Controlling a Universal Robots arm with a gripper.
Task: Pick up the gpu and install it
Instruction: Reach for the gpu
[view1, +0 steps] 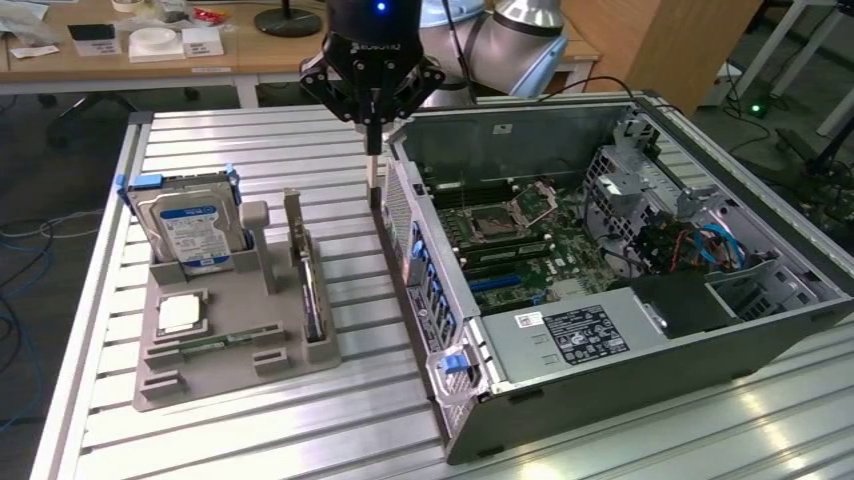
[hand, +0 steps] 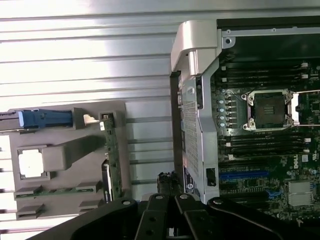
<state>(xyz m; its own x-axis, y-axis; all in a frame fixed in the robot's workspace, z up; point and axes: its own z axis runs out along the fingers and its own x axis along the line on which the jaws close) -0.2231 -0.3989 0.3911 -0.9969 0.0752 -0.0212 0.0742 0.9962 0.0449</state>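
From where I stand, the task has hardly begun. The gpu (view1: 310, 290) is not picked up yet. It stands on its edge in a slot of the grey holder (view1: 234, 375), which lies beside the case (view1: 601, 390), on the side of its rear wall. The gripper (view1: 372, 185) hangs above the gap between the holder and the case, just beside the case's rear wall and nearer to it than to the gpu. Its fingers are pressed together and I see nothing between them, so I judge the claw closed and empty. Inside the case the board (view1: 534, 250) lies open, and its blue slot (view1: 497, 285) seems free, so both the picking and the installing are left to do. About writing: the black label (view1: 530, 320) on the power supply (view1: 627, 345) carries the round Dell mark, and also has white print too fine to read. The drive (view1: 187, 225), standing in the holder on the side far from the case, has a blue and white label that I cannot read. The letters on the gripper body are also not clear to me.
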